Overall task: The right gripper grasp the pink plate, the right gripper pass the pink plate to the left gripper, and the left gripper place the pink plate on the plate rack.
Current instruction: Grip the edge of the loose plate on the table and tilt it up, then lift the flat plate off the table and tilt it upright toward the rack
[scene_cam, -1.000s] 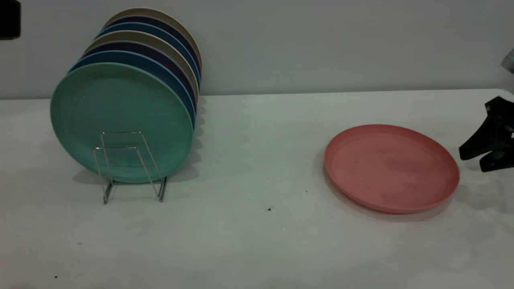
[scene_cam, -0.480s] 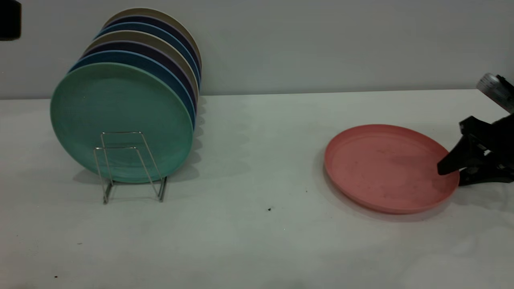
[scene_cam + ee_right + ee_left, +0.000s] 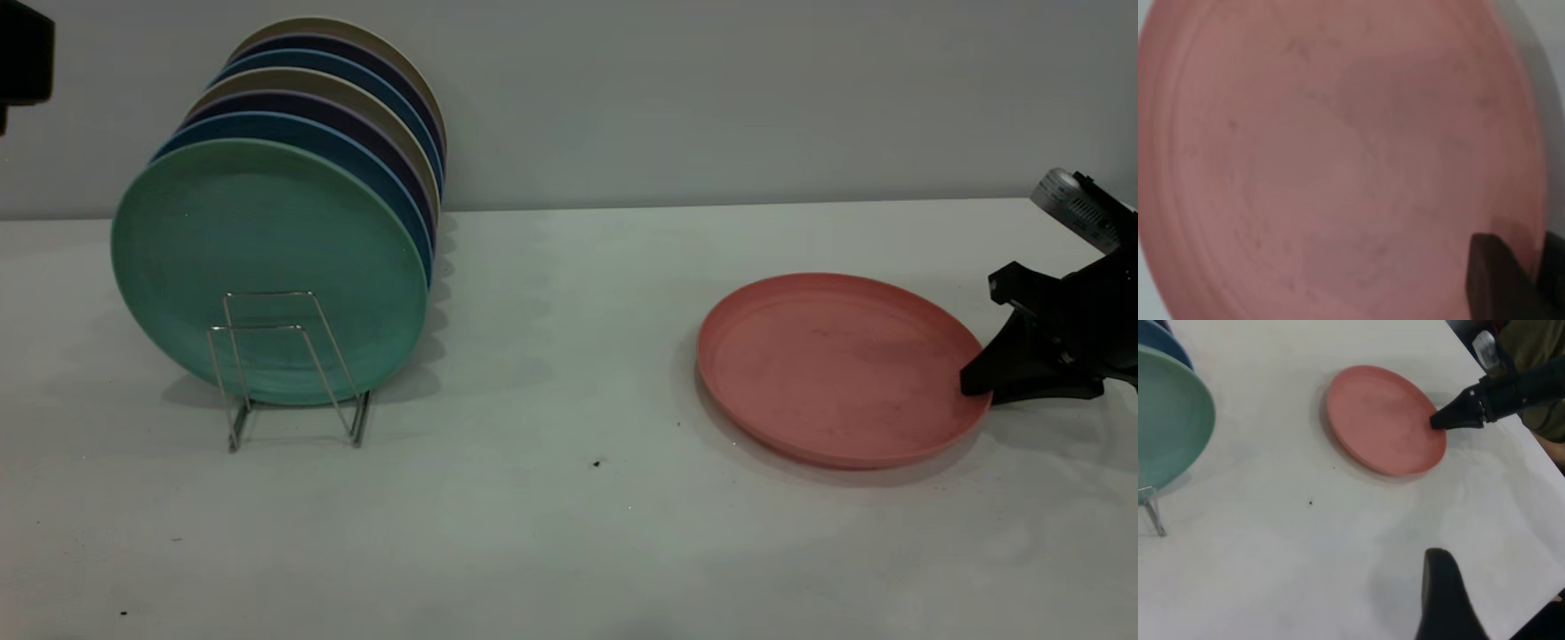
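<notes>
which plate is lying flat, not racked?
The pink plate, flat on the table with the right hand at its rim. The others stand upright in the plate rack.

The plate rack (image 3: 289, 366) is taken as landmark: the pink plate (image 3: 840, 366) is laid flat well to its right, the right gripper (image 3: 978, 384) set at the plate's right rim.
</notes>
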Robot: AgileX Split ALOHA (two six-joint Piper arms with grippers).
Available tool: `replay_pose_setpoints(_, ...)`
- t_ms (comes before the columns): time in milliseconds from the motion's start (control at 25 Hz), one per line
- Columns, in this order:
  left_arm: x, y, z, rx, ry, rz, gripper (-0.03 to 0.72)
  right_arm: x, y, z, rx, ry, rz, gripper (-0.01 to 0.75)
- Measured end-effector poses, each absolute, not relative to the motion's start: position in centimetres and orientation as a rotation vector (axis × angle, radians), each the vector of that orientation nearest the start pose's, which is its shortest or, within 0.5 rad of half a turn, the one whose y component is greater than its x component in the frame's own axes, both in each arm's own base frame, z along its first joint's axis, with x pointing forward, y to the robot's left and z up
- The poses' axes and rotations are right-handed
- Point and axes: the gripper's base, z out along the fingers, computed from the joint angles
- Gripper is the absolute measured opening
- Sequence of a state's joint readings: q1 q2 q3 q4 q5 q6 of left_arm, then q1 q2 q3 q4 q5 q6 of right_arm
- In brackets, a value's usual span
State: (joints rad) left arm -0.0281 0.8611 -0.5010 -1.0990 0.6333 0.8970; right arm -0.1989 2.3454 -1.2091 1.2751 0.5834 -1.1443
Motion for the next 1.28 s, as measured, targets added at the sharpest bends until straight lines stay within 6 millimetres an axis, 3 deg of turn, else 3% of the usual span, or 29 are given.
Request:
replay_pose_setpoints(120, 15.5, -5.3, 27.2, 0.236, 2.132, -0.688, 0.456, 39.6, -3.0, 1.9, 0.244, 2.677, 0.757, 0.021)
replay_pose_setpoints(600, 16.4, -5.5, 26.2, 0.174, 2.205, -0.756, 0.457, 38.6, -1.7, 2.6, 0.033, 2.681, 1.004, 0.017)
replay_pose_setpoints(1000, 20.1, -5.9, 22.4, 0.060, 2.323, -0.874, 0.458, 38.0, -0.2, 3.4, -0.039, 2.648, 1.214, 0.017)
replay_pose_setpoints(1280, 22.8, -6.2, 18.6, 0.002, 2.367, -0.942, 0.458, 38.0, 2.8, 3.9, -0.113, 2.616, 1.312, 0.017)
